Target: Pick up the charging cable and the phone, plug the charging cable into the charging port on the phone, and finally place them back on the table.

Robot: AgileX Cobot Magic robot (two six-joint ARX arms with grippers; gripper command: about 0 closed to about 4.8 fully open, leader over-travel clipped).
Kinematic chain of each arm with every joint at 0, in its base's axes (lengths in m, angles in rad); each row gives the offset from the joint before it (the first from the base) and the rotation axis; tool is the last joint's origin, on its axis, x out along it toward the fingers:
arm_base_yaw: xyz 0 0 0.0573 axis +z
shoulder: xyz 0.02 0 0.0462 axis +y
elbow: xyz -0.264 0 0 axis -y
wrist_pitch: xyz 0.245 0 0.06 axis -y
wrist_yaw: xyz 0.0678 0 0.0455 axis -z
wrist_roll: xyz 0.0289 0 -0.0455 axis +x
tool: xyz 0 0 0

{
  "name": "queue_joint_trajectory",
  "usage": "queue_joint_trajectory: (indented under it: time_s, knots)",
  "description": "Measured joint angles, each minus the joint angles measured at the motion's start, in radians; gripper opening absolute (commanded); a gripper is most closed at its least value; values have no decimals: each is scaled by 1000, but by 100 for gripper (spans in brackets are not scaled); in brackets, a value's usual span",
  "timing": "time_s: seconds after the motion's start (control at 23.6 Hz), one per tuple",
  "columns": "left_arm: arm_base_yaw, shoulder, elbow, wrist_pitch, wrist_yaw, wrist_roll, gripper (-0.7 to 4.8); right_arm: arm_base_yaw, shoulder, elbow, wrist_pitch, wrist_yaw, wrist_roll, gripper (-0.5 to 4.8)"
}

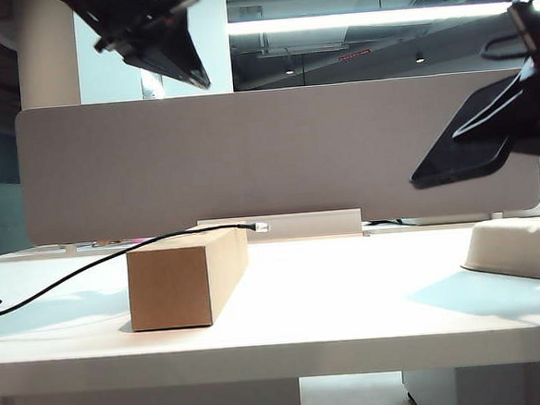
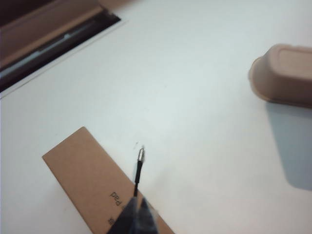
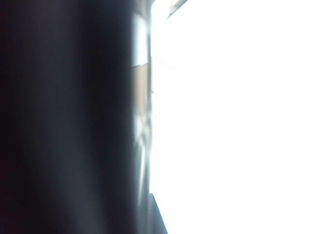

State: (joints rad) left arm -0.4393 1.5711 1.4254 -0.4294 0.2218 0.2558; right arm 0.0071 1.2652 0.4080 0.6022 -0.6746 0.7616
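The black charging cable (image 1: 71,272) runs from the table's left edge up over a cardboard box (image 1: 187,278), and its silver plug tip (image 1: 261,226) juts past the box's right side. My left gripper (image 1: 196,73) hangs high above the box, shut and empty. In the left wrist view its closed fingertips (image 2: 137,212) point down at the plug tip (image 2: 141,155) far below. My right gripper (image 1: 515,120) is shut on the black phone (image 1: 461,157), held tilted in the air at the right. A dark blur fills about the left half of the right wrist view. The charging port is hidden.
The white table (image 1: 351,299) has a grey divider panel (image 1: 276,156) along its back. A white tray-like object (image 1: 523,245) lies at the right, under the raised phone, and also shows in the left wrist view (image 2: 285,73).
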Motion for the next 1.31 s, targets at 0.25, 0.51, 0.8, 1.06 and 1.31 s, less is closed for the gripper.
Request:
queue_joint_trajectory:
  time_s: [0.25, 0.51, 0.8, 1.06, 1.31]
  knots:
    - [-2, 167, 180, -115, -23, 18, -3, -1, -69, 0, -67, -2, -56, -8]
    - [-6, 388, 414, -283, -24, 71, 62, -1, -129, 0, -175, -16, -121, -8]
    - [-35, 549, 561, -317, -22, 88, 124, -1, -133, 0, -243, -18, -143, -8]
    - [-54, 638, 653, -368, -24, 123, 124, -1, -133, 0, -298, -18, -183, -8]
    - [-70, 661, 652, -384, -72, 159, 124, -1, -133, -1, -305, -18, -186, -8]
